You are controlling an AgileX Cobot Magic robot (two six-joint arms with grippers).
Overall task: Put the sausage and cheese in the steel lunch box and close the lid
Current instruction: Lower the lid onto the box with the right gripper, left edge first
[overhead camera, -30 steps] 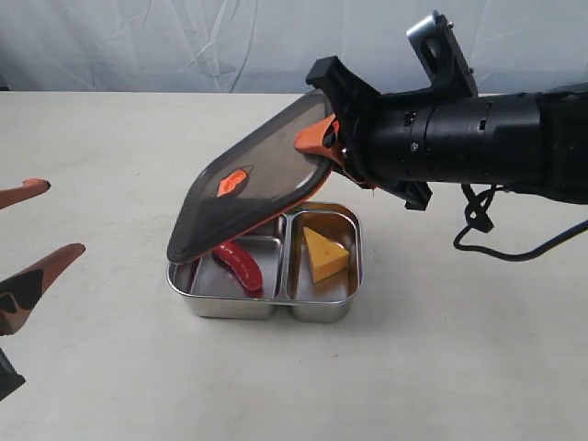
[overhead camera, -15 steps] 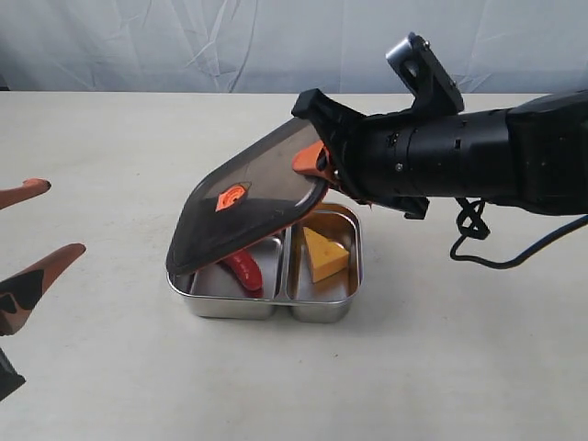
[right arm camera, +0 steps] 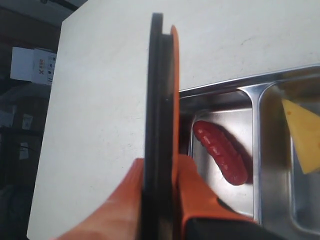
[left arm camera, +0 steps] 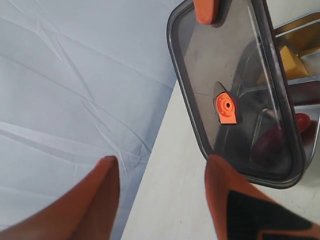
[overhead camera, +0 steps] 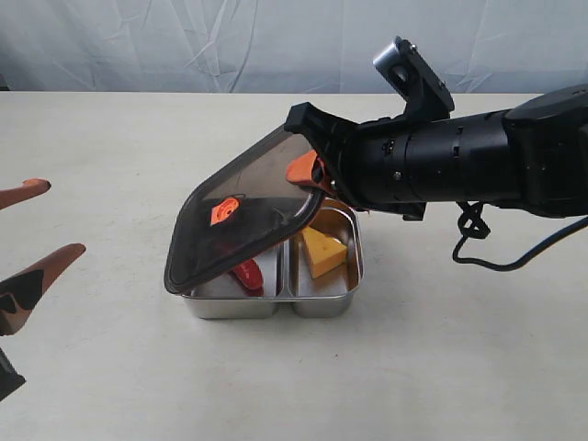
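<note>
Right fingers (right arm camera: 194,197) clamp the smoky, orange-valved lid (overhead camera: 266,191), tilted, apparently resting on the steel lunch box (overhead camera: 266,307); left fingers (left arm camera: 235,200) splayed.

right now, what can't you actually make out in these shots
Exterior view: the lid covers most of the sausage; only one end shows.
Exterior view: whether the lid's low edge touches the steel lunch box rim cannot be told.
Right wrist view: the cheese is cut by the frame edge.
Left wrist view: the sausage is dim behind the smoky lid.

Smoky dark lid (overhead camera: 266,197), orange valve (overhead camera: 223,210); red ribbed sausage (right arm camera: 220,151); yellow cheese (overhead camera: 323,250); silver lunch box (overhead camera: 322,306).
</note>
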